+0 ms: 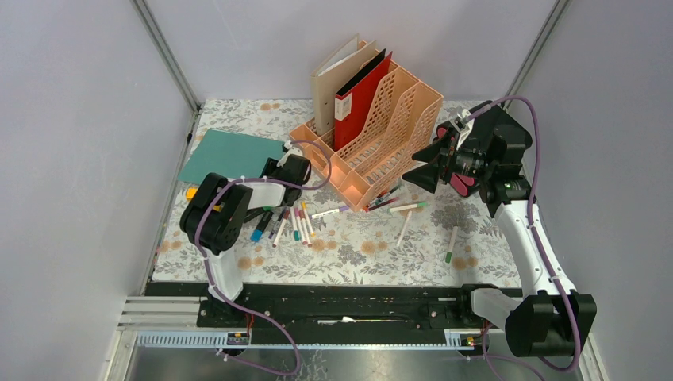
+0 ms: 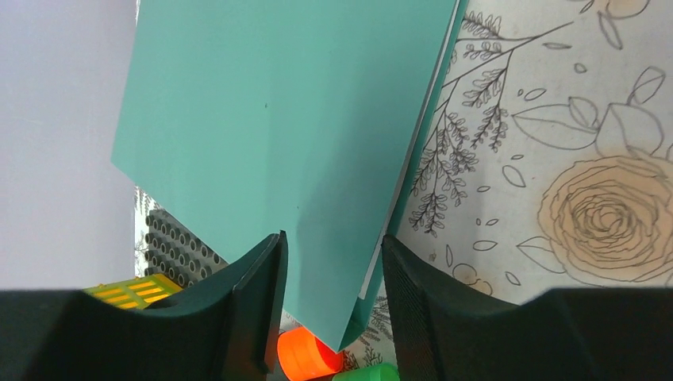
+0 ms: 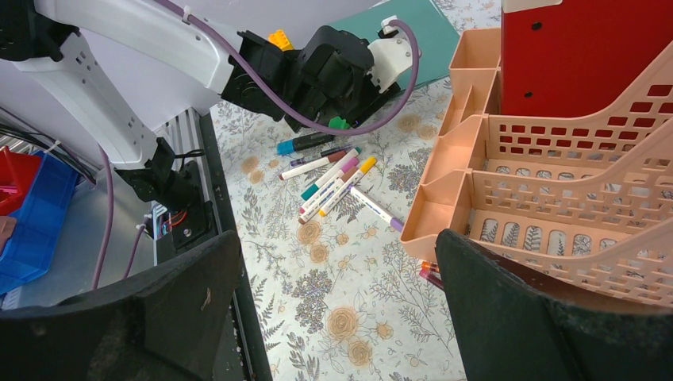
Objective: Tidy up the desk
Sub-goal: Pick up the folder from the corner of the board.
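Observation:
The desk (image 1: pixel 381 258) wears a floral cloth (image 3: pixel 341 317). A teal folder (image 1: pixel 226 155) lies at its back left. My left gripper (image 1: pixel 279 167) is at the folder's near right corner. In the left wrist view that corner of the folder (image 2: pixel 278 119) sits between the two fingers, and my left gripper (image 2: pixel 333 270) is part open around it. My right gripper (image 1: pixel 424 171) hovers open beside the peach file rack (image 1: pixel 381 135). In the right wrist view my right gripper (image 3: pixel 337 262) has only bare cloth between its fingers.
The rack (image 3: pixel 555 175) holds a red binder (image 1: pixel 359 99) and a beige folder (image 1: pixel 333 79). A pile of markers (image 1: pixel 290 222) lies left of it, with loose ones (image 1: pixel 409 208) to the right. An orange cap (image 2: pixel 305 355) and a yellow block (image 2: pixel 131 292) lie under the folder corner.

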Available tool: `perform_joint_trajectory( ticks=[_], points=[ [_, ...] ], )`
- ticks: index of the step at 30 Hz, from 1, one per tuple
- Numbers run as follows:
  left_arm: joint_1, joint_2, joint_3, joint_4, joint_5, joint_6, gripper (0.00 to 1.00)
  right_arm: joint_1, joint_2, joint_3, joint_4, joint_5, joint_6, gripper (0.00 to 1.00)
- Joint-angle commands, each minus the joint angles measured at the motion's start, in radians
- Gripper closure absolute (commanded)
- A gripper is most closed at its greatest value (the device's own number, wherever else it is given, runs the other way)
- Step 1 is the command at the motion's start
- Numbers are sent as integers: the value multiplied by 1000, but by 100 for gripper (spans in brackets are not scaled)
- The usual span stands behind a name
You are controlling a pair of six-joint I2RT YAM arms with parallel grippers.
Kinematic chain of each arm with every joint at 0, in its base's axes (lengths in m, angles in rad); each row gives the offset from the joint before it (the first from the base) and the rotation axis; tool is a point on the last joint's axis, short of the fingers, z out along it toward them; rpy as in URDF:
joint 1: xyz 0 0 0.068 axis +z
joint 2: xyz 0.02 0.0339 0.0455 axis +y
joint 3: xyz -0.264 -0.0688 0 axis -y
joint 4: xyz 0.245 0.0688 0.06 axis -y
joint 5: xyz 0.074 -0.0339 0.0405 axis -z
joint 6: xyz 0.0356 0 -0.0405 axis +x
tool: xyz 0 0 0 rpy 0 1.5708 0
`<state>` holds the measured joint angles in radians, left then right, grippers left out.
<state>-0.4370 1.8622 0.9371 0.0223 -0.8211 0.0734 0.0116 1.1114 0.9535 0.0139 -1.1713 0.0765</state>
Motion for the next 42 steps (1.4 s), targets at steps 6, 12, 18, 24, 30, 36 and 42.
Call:
perform_joint_trajectory(
  ticks=[6, 12, 18, 24, 30, 36, 42],
  points=[
    [-11, -27, -23, 134, -37, 60, 53, -6, -14, 2, 52, -30, 8, 0],
    [-11, 22, -19, 165, -72, 92, 58, -5, -15, 2, 54, -30, 8, 0],
    [-10, 71, -24, 202, -102, 114, 58, -5, -15, 2, 54, -31, 9, 0],
    [-11, 98, -16, 214, -115, 127, 58, -6, -15, 2, 54, -31, 11, 0],
    [-10, 97, -18, 243, -130, 146, 77, -6, -16, 2, 55, -33, 12, 0],
    [-20, 34, -22, 205, -111, 127, 100, -6, -16, 2, 55, -33, 13, 0],
    [-42, -110, -32, 192, -108, 131, 100, -6, -15, -2, 70, -35, 28, 0]
  ],
)
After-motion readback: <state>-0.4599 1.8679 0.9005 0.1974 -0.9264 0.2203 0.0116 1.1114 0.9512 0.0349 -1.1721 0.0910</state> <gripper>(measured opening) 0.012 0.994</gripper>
